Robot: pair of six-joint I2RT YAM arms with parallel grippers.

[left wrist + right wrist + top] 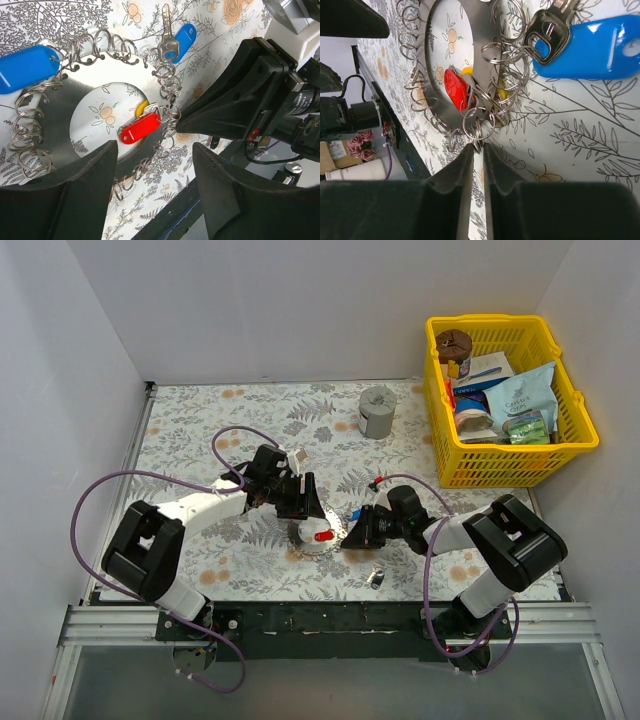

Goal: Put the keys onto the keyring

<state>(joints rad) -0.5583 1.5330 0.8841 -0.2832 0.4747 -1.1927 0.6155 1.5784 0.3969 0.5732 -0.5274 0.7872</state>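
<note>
Your right hand (477, 148) is nipped down to a slit on one small split ring (478, 126) at the rim of the keyring (481, 30). The keyring lies flat on the counter (580, 125), straight above the fingertips in the right wrist view, so that arm is the nearer one. The red-tagged key (141, 127) sits in the keyring's hole, long axis running lower left to upper right toward those tips; your left hand (155, 150) hangs well open over the keyring's far edge, holding nothing.
</note>
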